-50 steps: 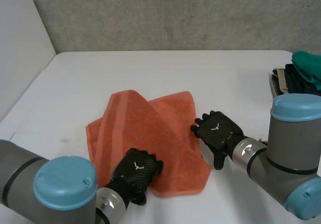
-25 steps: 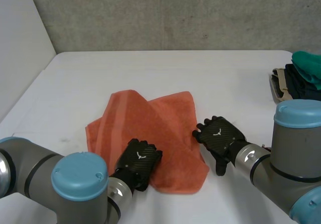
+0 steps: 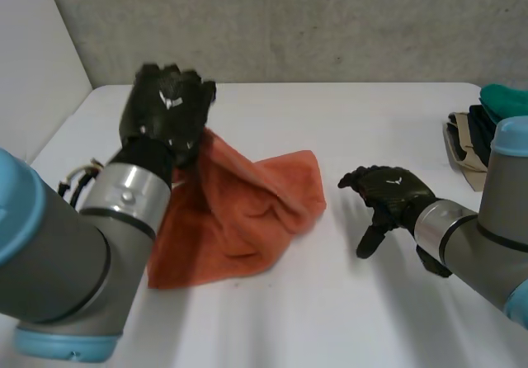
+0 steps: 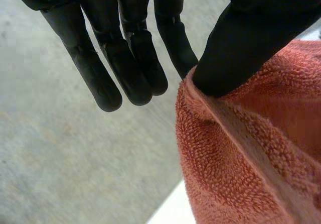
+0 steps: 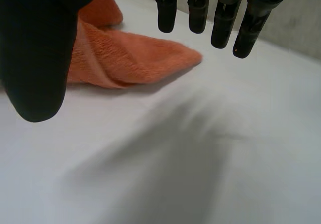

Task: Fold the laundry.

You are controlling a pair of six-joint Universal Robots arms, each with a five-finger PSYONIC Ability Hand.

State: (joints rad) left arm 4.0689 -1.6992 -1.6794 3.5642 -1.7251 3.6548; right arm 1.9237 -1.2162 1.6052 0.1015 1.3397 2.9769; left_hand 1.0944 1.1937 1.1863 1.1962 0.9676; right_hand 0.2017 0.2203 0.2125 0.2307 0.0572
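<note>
An orange towel (image 3: 239, 211) lies bunched on the white table (image 3: 355, 120), with one corner pulled up off it. My left hand (image 3: 165, 108) is raised above the towel's far left part and pinches that corner. In the left wrist view the thumb presses the towel's hem (image 4: 241, 148) against a finger, and the other fingers (image 4: 125, 58) are straight. My right hand (image 3: 392, 191) hovers over bare table to the right of the towel, open. In the right wrist view its fingertips (image 5: 200, 13) point toward the towel's near corner (image 5: 150, 58) without touching it.
A pile of dark, tan and green clothes (image 3: 495, 120) lies at the table's far right edge. A grey wall runs along the far side of the table.
My left hand closed on the towel's near edge and rose up and to the far left, lifting the cloth. My right hand drew back to the right, off the towel.
</note>
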